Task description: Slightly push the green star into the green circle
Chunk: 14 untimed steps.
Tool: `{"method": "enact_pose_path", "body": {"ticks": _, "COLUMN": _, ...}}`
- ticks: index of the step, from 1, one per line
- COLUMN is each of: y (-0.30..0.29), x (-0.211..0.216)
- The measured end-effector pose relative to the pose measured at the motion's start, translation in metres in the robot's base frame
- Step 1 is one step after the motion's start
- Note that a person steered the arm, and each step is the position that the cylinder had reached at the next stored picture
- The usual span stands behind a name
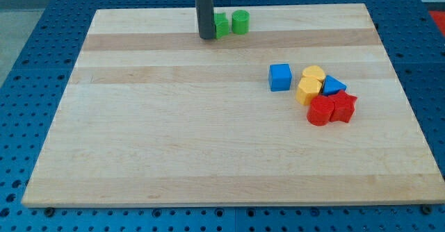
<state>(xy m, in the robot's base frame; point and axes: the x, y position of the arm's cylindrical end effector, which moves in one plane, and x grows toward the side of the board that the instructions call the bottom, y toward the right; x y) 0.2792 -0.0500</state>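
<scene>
The green star [221, 25] sits near the view's top edge of the wooden board [174, 135], partly hidden on its left by my rod. The green circle [240, 22] stands just to its right, very close or touching. My tip [207, 37] rests on the board right against the star's left side.
A cluster lies at the view's right: a blue cube [280, 77], a yellow block [313, 73], a second yellow block [308, 91], a blue triangle-like block [333, 86], a red round block [320, 111] and a red star-like block [343, 107]. Blue pegboard surrounds the board.
</scene>
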Motion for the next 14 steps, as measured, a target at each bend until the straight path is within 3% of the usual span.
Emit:
{"method": "enact_pose_path", "body": {"ticks": 3, "y": -0.032, "x": 0.032}}
{"method": "enact_pose_path", "body": {"ticks": 5, "y": -0.01, "x": -0.017}}
{"method": "enact_pose_path", "body": {"ticks": 7, "y": 0.006, "x": -0.019}}
{"method": "enact_pose_path", "body": {"ticks": 8, "y": 0.005, "x": -0.015}}
{"method": "enact_pose_path", "body": {"ticks": 10, "y": 0.002, "x": 0.046}}
{"method": "enact_pose_path", "body": {"ticks": 14, "y": 0.028, "x": 0.041}}
